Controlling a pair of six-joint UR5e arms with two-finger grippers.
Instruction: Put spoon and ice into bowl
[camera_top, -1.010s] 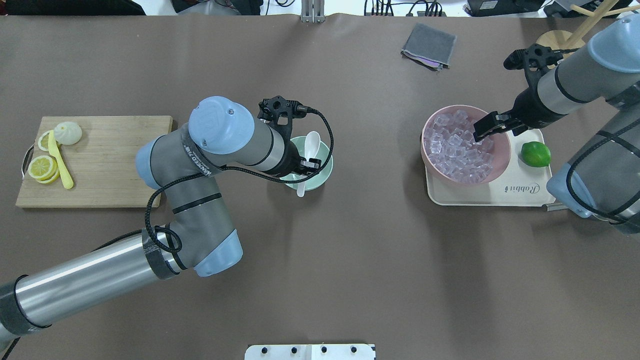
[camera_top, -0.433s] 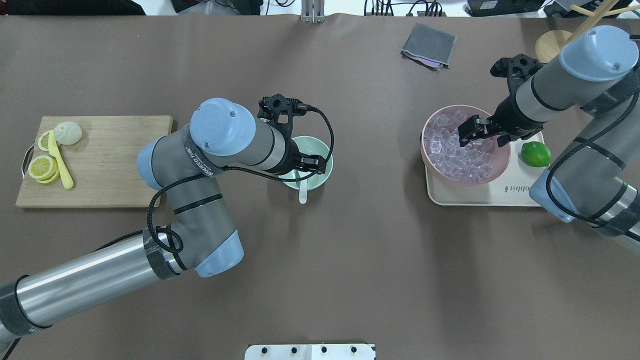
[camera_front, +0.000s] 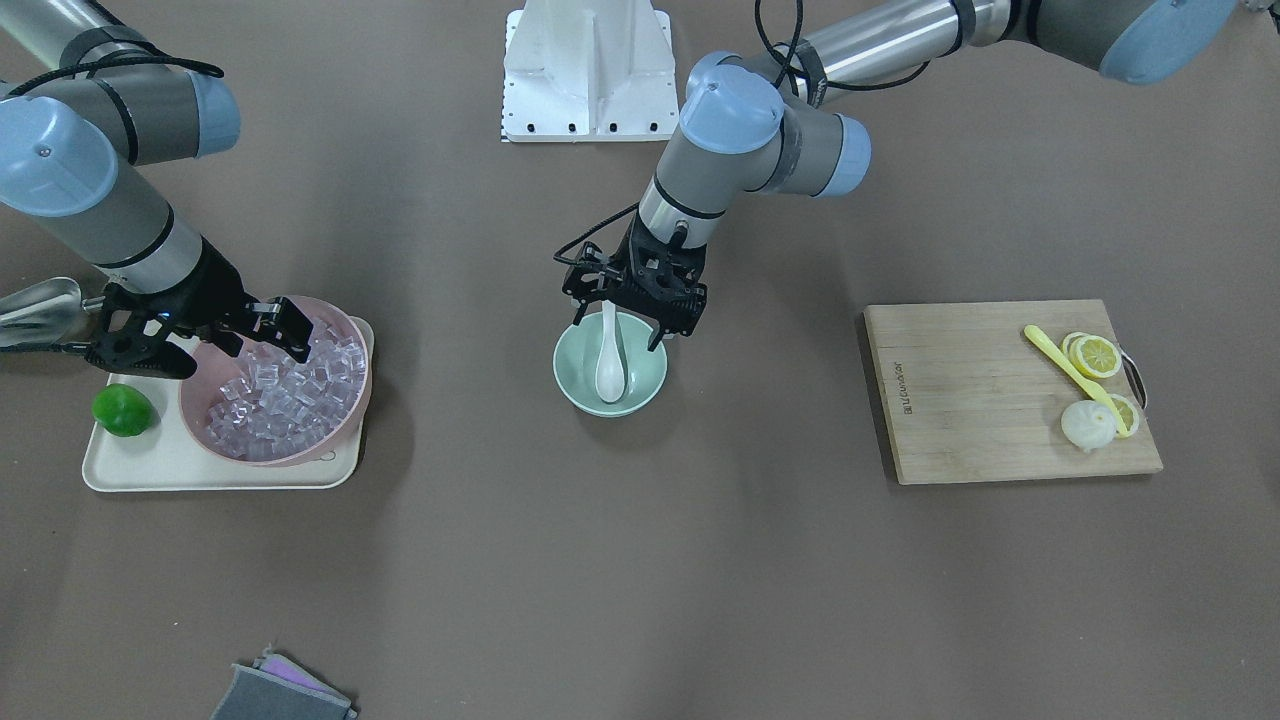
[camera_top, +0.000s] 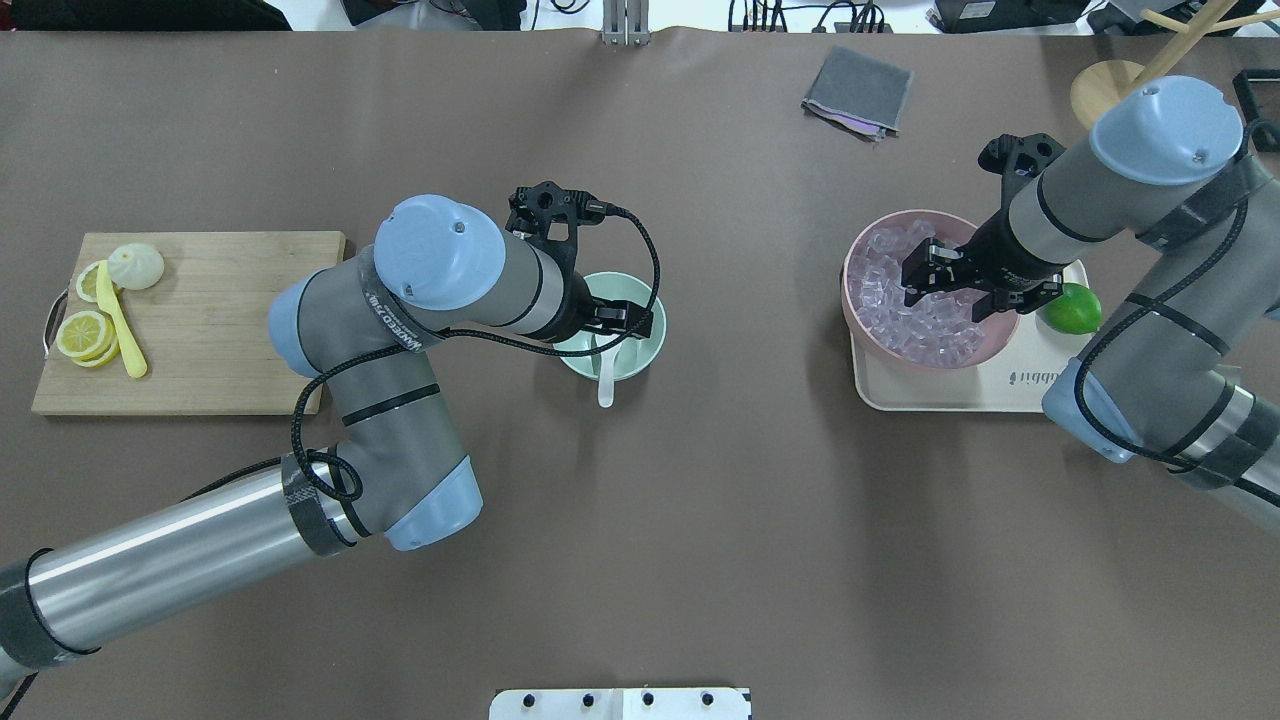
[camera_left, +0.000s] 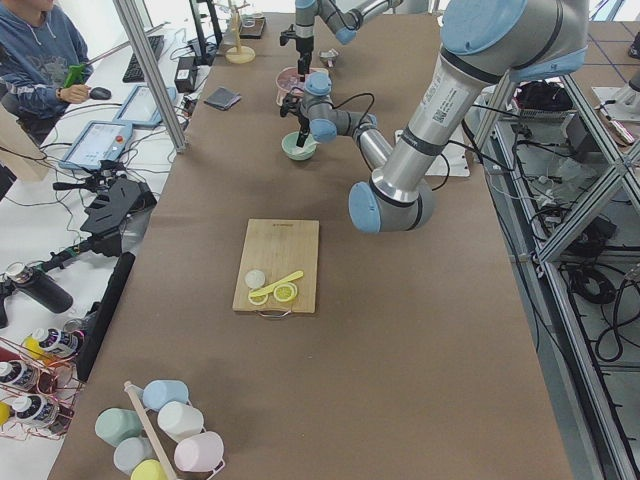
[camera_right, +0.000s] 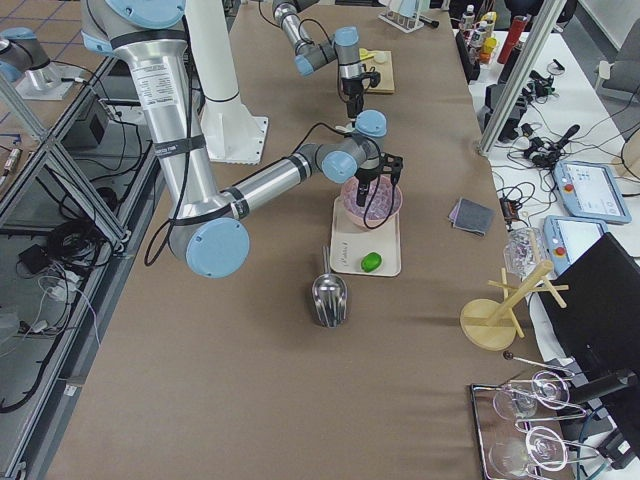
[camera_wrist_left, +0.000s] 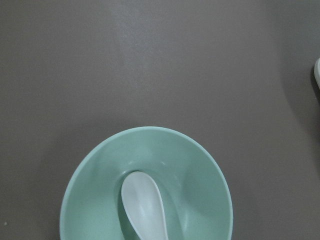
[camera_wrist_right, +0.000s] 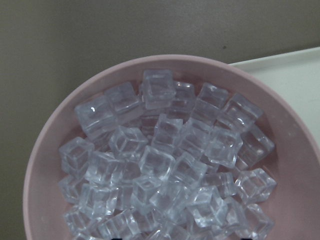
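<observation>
Overhead exterior view: mint-green bowl sits mid-desk with the white soup spoon already in it, handle poking out over the rim on the robot's side. Front-facing view: scoop end lies on the bowl's floor and the handle leans up on that same rim. Left jaws hang just above the bowl, spread wide, one finger either side of the handle, gripping nothing. Left wrist view looks straight down into the bowl, with the scoop resting inside.

Ice cubes are heaped in a pink bowl, well apart from the mint-green bowl toward the robot's right. Right jaws are spread apart, low over the heap; cannot tell if the tips touch any cube. Pink bowl stands on a cream tray. A lime lies on the tray on the side away from the mint-green bowl, with a metal scoop just beyond it.

Wooden cutting board lies well apart from the mint-green bowl toward the robot's left, carrying lemon slices and a thin yellow utensil. Grey cloth lies well beyond the pink bowl, on the side away from the robot
</observation>
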